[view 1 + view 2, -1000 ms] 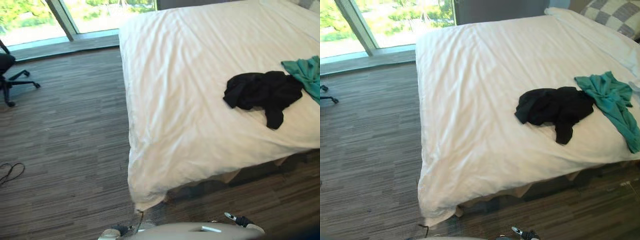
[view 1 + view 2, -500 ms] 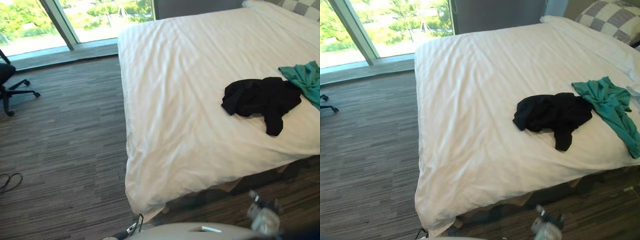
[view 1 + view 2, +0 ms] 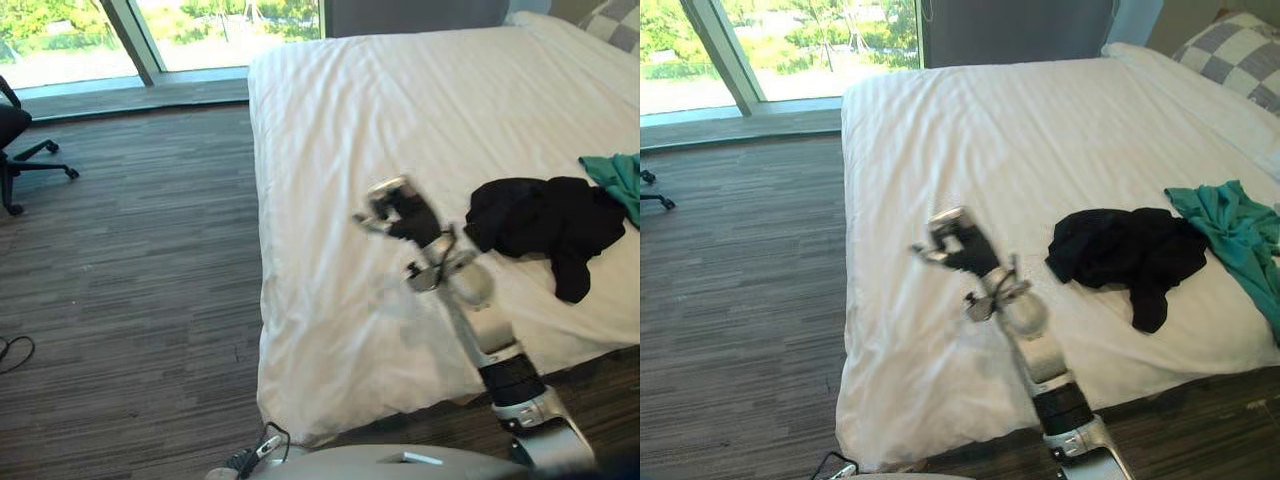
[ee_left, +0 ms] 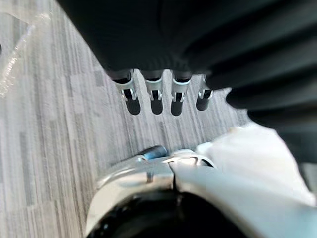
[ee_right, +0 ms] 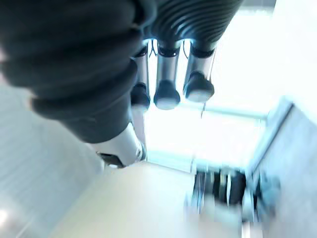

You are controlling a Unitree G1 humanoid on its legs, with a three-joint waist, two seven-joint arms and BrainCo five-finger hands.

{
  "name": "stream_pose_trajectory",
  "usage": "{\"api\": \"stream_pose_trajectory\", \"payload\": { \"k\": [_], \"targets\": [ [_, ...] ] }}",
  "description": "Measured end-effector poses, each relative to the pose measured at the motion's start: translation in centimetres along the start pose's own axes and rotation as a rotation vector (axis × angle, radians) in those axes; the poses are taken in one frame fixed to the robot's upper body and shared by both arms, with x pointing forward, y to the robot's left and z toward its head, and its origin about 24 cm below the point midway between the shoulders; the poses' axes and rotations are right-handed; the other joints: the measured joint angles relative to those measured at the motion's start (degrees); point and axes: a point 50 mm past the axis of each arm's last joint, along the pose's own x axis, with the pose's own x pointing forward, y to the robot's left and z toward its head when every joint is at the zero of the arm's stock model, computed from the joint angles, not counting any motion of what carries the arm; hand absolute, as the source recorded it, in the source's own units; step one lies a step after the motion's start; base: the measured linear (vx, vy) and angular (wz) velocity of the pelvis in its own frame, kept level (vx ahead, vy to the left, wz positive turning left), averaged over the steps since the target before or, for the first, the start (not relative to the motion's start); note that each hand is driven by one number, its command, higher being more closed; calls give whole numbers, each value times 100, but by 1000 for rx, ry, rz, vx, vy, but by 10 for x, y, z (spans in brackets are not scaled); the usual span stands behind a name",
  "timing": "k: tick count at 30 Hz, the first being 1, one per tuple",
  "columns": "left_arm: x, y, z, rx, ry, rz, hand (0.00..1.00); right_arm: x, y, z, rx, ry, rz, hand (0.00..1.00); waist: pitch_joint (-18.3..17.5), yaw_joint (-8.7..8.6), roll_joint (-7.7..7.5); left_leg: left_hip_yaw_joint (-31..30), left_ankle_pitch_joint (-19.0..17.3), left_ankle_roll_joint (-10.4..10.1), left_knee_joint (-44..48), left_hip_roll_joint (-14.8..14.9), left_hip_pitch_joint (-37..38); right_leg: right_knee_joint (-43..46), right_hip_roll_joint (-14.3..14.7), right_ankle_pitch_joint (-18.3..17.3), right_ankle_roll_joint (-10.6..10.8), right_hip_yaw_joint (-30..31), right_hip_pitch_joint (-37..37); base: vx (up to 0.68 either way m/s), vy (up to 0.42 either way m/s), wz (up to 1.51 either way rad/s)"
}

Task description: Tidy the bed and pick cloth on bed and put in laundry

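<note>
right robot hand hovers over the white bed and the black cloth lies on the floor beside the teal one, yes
No: the black cloth lies on the bed, not the floor, beside the teal cloth, as the right eye view shows. The right robot hand does hover over the bed.

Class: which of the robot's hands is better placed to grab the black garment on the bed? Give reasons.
Right hand: it hovers over the bed, close to the black garment. The left hand hangs over the floor.
</note>
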Motion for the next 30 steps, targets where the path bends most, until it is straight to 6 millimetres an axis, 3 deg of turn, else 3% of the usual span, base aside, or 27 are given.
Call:
{"api": "stream_pose_trajectory", "payload": {
  "k": [1,3,5,10,13,15,21,24,30],
  "targets": [
    [0,3,0,-1,-4,8,0,6,8,1,23,-3,46,100,-24,-30,17,-28,-102,-100,65,2,-6,6,-21,-55,168,-178,60,81,-192,7],
    [0,-3,-2,-16,-6,-11,0,16,22,-4,63,39,131,100,-66,-13,139,-45,-192,-164,136,160,33,-59,148,-70,141,-220,185,91,-128,13],
    [1,-11,0,-29,-24,-38,0,28,35,-13,77,127,207,100,-54,93,363,-58,-189,-163,162,251,-21,-59,242,-94,101,-295,183,24,-80,16],
    [1,-17,3,-32,-52,-72,0,44,44,-42,125,306,194,100,-36,301,467,-267,-181,-171,239,293,-219,-59,295,-118,62,-516,179,10,-28,29],
    [1,-18,12,-24,-75,-77,0,55,49,-48,123,337,191,100,94,457,493,-391,-179,-173,266,283,-434,-22,278,-120,61,-631,38,-23,18,24],
    [3,-19,31,-14,-120,-82,0,71,50,-41,80,319,214,100,447,568,532,-485,-157,-170,357,293,-682,108,242,-136,39,-696,-175,-97,23,15],
    [0,-19,79,-17,-280,-101,0,99,46,-21,-45,262,231,100,1511,653,645,-637,158,-76,421,287,-1395,830,12,-286,-125,-783,-1036,-134,36,11],
    [-2,-20,93,-11,-341,-106,0,101,43,-23,-57,277,220,100,1740,730,714,-674,263,-64,437,277,-1691,1115,-95,-361,-168,-776,-1424,-114,33,3],
    [-7,-35,118,40,-411,-157,0,99,40,-33,-103,324,194,100,1922,890,1090,-722,465,14,518,186,-2466,1735,-388,-656,-251,-763,-2363,-132,31,3]
  ]
}}
